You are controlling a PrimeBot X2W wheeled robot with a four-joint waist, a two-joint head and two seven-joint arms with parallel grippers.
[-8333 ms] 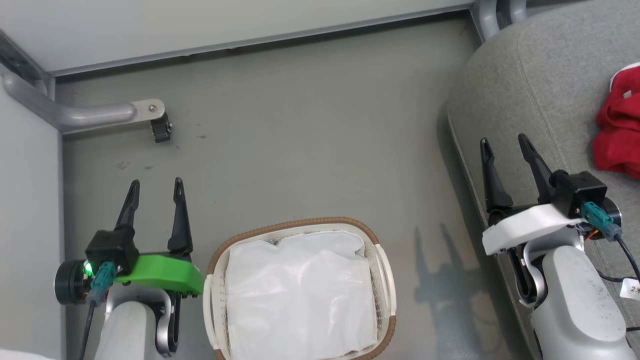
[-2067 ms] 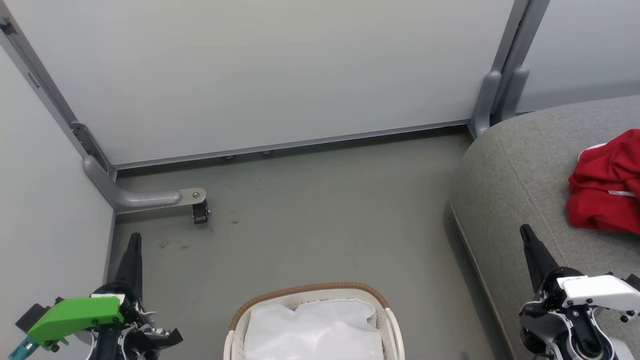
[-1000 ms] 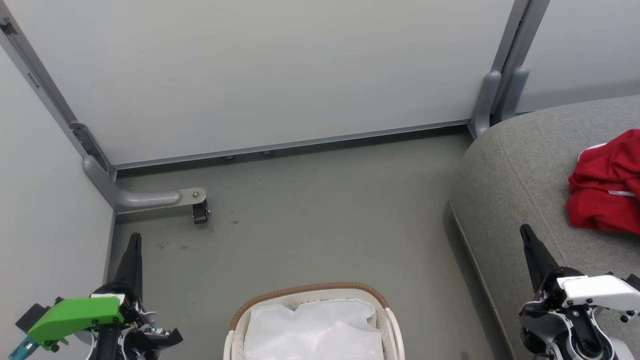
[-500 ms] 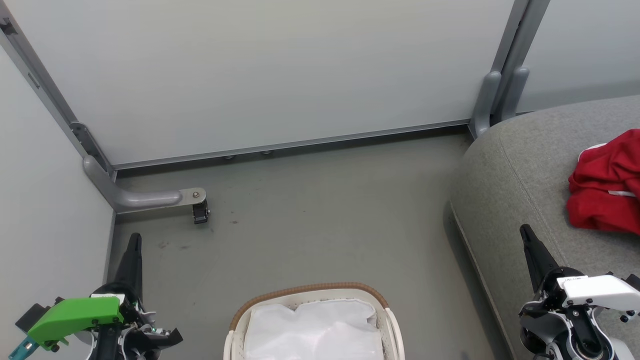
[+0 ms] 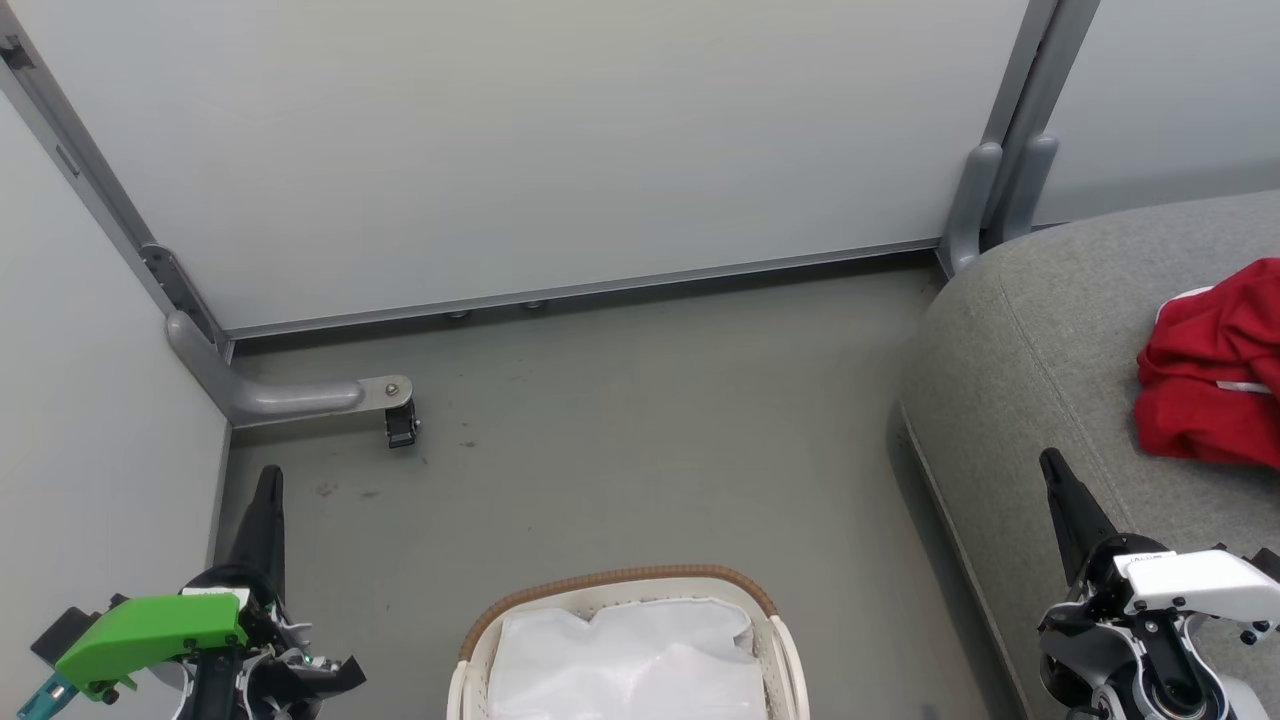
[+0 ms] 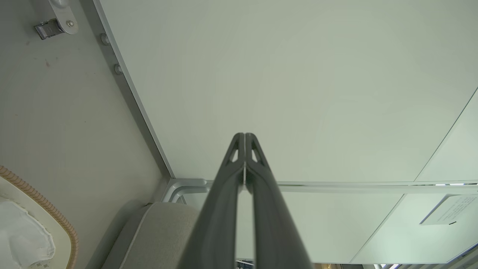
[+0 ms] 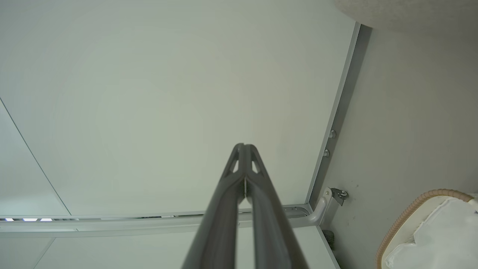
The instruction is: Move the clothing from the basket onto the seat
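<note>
The red clothing (image 5: 1205,375) lies bunched on the grey seat (image 5: 1040,340) at the right edge of the head view. The basket (image 5: 620,581) stands on the floor at the bottom centre, and inside it I see just its white liner (image 5: 630,660). My left gripper (image 5: 267,485) is shut and empty at the lower left, left of the basket. My right gripper (image 5: 1052,468) is shut and empty over the seat's front edge, apart from the clothing. The wrist views show each pair of fingers pressed together: left gripper (image 6: 244,136), right gripper (image 7: 244,146).
Pale wall panels close off the back and left. A grey metal foot with a small black caster (image 5: 400,425) juts onto the floor at the left. A grey post (image 5: 1000,190) stands by the seat's far corner. Bare floor (image 5: 650,430) lies between basket and wall.
Since the oldest frame the head view has tilted up, and both grippers have gone from open to shut and turned edge-on. Over the last two seconds nothing has moved.
</note>
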